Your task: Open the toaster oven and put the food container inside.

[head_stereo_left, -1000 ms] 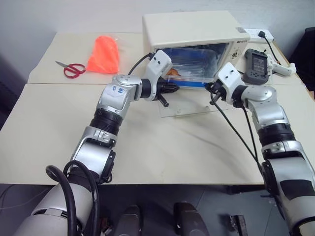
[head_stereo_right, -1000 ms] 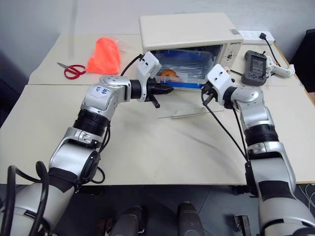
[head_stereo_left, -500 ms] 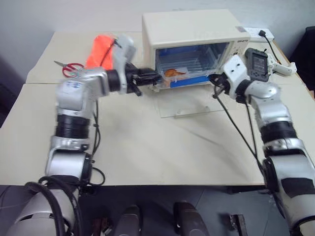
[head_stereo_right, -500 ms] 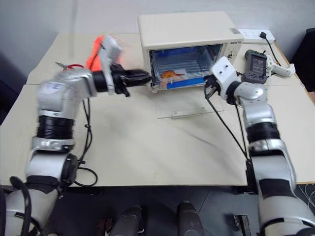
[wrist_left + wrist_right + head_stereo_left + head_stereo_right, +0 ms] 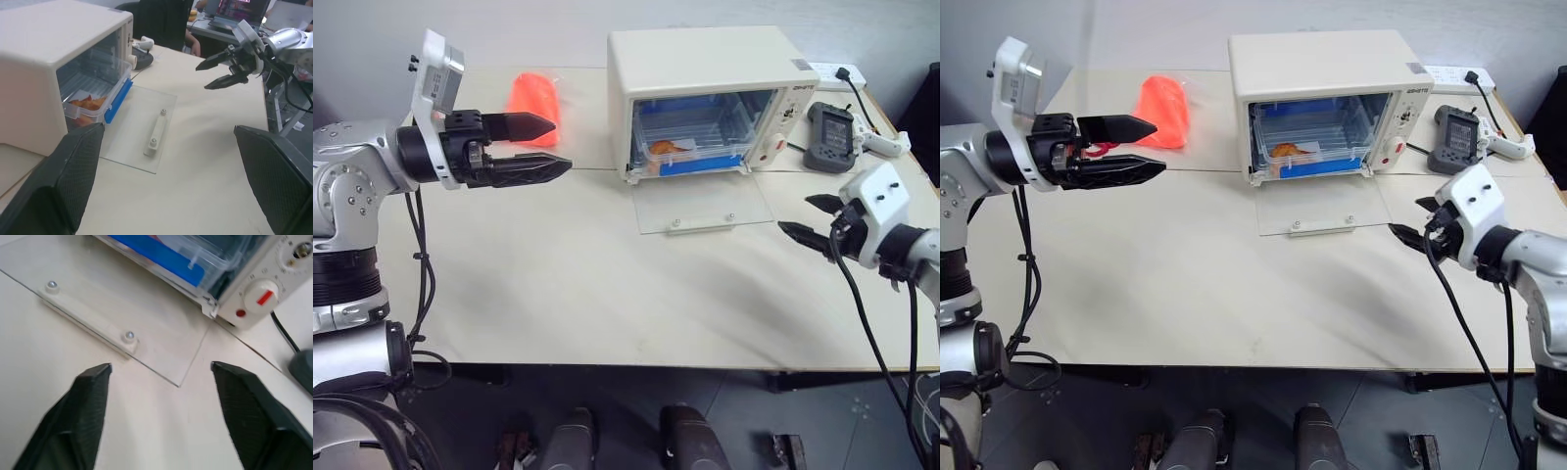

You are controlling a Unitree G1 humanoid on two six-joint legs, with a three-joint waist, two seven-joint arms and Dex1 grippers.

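The container sits inside the oven, door down flat; both claws, left and right, hang open and empty. Task looks done.

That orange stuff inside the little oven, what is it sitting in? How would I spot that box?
Find the cream-white toaster oven at the back of the table, its glass door folded down flat. Inside it sits the food container, a clear plastic box with orange-brown bits in it. Its blue clip strips set it apart from the loose orange bag left of the oven.
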